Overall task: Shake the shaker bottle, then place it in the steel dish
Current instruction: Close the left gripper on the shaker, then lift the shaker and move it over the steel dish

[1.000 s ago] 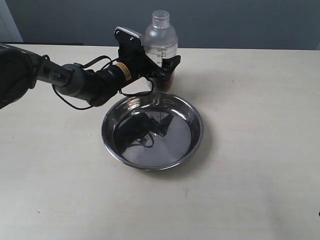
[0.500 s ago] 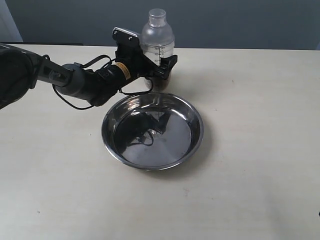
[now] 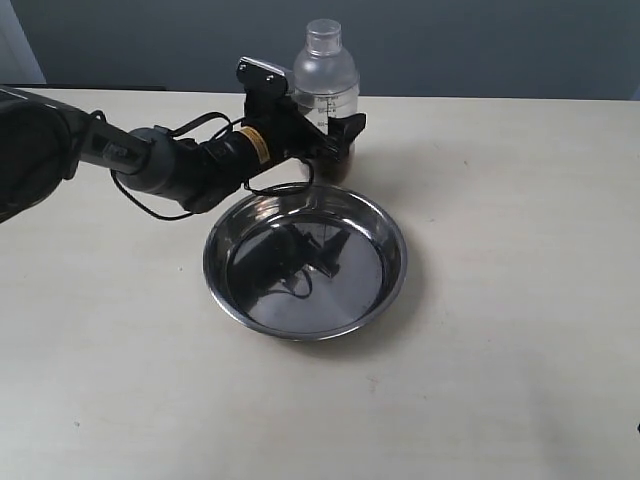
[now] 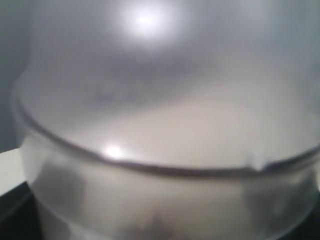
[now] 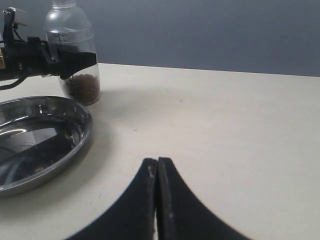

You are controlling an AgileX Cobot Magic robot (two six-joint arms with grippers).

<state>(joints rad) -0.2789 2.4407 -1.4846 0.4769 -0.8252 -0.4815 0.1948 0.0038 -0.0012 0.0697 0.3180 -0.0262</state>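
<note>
The clear shaker bottle [image 3: 325, 75] with its frosted dome and small cap stands upright just behind the steel dish [image 3: 395, 230], brown bits in its bottom. My left gripper [image 3: 335, 132] is shut on the bottle's body, its black fingers wrapped round it. The bottle [image 4: 165, 125] fills the left wrist view as a blur, and the fingers there show only at the lower corners. In the right wrist view the bottle [image 5: 72, 35] and the steel dish [image 5: 75, 145] lie ahead to one side. My right gripper [image 5: 157, 162] is shut on nothing, well above bare table.
The dish's mirror bottom reflects the left arm. The left arm [image 3: 160, 165] and its cables stretch in from the left edge over the beige table [image 3: 500, 300]. A dark wall runs behind the table's far edge.
The bottle and left gripper shifted slightly left half a second ago, then back right and a little lower now. The right gripper's earlier state is not shown.
</note>
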